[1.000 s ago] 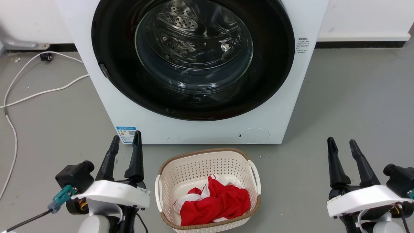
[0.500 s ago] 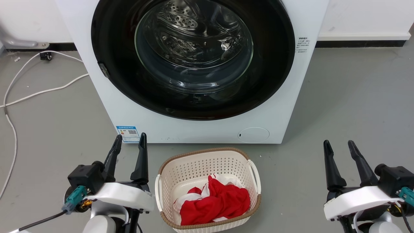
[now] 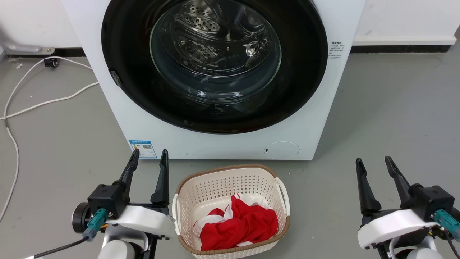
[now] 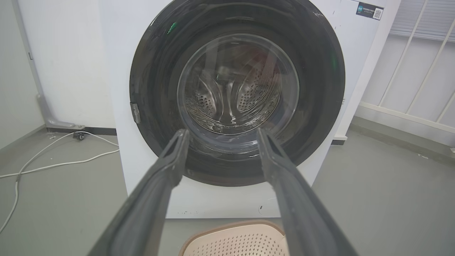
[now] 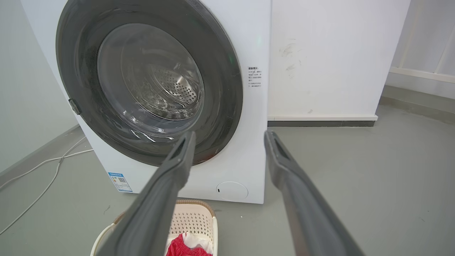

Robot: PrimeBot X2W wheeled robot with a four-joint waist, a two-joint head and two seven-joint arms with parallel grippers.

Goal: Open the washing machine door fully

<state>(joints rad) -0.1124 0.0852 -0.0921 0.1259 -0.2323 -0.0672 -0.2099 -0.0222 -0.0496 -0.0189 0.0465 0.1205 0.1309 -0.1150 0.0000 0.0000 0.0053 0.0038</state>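
The white washing machine [image 3: 230, 145] stands ahead on the grey floor. Its washing machine door [image 3: 215, 61], a glossy black disc with a clear glass bowl, lies shut flat against the front, and the steel drum shows through the glass. A small grey latch tab [image 3: 115, 78] sits on the door's left edge. My left gripper [image 3: 150, 153] is open at the lower left, well short of the machine and empty. At the lower right my right gripper [image 3: 373, 160] is open and empty too. The left wrist view has the door [image 4: 237, 92] between the fingers of the left gripper [image 4: 222, 131]; the right wrist view shows the door [image 5: 149, 81] left of the right gripper [image 5: 230, 133].
A cream perforated basket [image 3: 230, 169] with red and white cloth [image 3: 239, 223] sits on the floor between my grippers, just before the machine. White cables [image 3: 36, 104] trail over the floor at the left. A white wall is behind, and a white railing [image 4: 419, 53] stands to the right.
The left gripper has shifted right and slightly back, its wrist turning. The right gripper has drifted a little left and back. The door has not moved.
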